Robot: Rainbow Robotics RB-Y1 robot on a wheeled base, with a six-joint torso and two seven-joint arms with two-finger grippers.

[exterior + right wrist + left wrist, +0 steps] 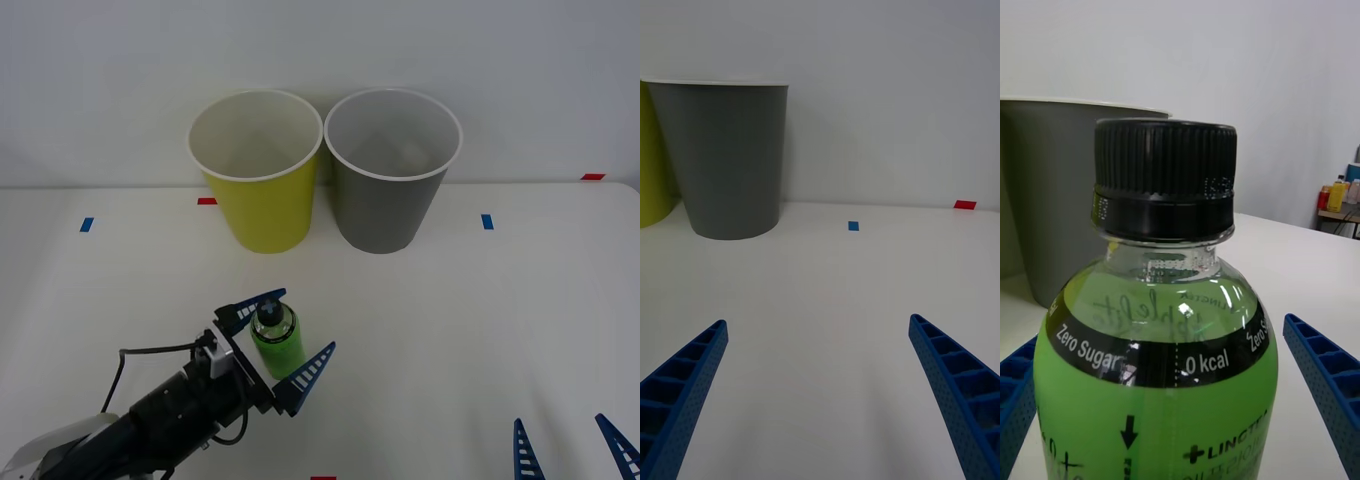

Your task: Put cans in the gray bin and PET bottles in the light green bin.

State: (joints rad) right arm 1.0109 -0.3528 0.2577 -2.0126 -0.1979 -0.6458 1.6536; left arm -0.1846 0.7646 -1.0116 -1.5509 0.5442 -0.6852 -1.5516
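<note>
Left gripper (279, 348): we record its fingers spread wide either side of the upright PET bottle (276, 335), around the bench's middle, left of centre. Right gripper (570, 445): open, front right corner. Light green bin (258, 172) and gray bin (390, 172): side by side at the back edge.

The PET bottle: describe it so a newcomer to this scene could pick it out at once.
On the white table, two round bins stand side by side at the back, the light green bin and the gray bin. In front of the green one, the PET bottle stands upright between the open blue fingers of the left gripper. It is far shorter than either bin, with a bright green label and black screw cap.
</note>
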